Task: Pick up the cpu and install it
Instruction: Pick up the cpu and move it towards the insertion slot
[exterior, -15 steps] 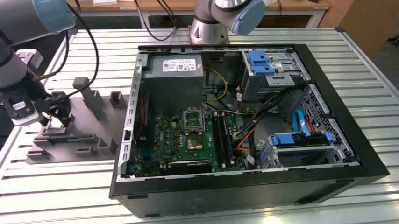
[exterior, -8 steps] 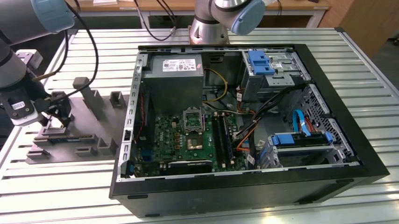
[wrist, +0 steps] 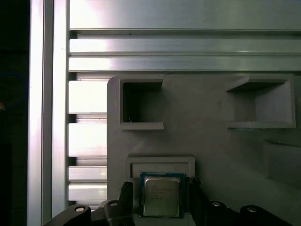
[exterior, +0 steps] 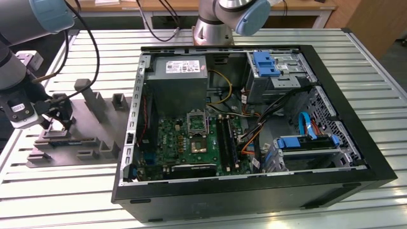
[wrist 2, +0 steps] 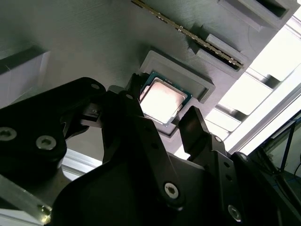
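On the grey holder (wrist: 207,141): the cpu (wrist: 161,195) is lying flat in the holder's square pocket.
Jaws: I am hovering with them apart, one beside each opposite edge of the cpu.
Direction: the cpu is sitting squarely between their tips.

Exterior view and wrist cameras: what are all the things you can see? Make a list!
cpu: one, silvery with a dark rim, lying in a square pocket of the holder.
holder: one, grey, on the table at the exterior view's left.
computer case: one, black, open, on the table.
motherboard: one, green, inside the case.
power box: one, grey with a white label, inside the case.
drive brackets: two, blue, inside the case at the exterior view's right.
table: one, silver slats.
other arm: one, grey and blue, behind the case.
arm: one, grey and blue, above the holder.
gripper: one, black, open, a finger on each side of the cpu.
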Robot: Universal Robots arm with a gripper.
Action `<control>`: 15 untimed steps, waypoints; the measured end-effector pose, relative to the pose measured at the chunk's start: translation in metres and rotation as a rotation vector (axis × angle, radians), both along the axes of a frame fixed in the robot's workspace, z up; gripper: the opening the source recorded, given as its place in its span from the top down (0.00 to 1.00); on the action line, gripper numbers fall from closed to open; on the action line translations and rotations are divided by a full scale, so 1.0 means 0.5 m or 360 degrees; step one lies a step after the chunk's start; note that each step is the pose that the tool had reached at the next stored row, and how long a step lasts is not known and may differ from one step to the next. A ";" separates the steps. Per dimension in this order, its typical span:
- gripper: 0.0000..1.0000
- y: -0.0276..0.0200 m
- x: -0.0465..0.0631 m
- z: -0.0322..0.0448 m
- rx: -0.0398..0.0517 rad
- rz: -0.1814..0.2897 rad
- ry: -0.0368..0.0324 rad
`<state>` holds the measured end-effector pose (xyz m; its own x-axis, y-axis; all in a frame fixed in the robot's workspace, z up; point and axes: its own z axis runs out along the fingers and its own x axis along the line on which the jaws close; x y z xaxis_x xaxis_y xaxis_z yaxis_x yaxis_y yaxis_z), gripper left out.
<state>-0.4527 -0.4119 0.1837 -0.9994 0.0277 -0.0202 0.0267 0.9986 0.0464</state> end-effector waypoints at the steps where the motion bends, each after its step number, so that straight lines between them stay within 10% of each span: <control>1: 0.41 0.0000 0.000 0.000 0.0000 0.0000 0.0000; 15: 0.53 0.0000 0.000 0.000 0.0000 0.0000 0.0000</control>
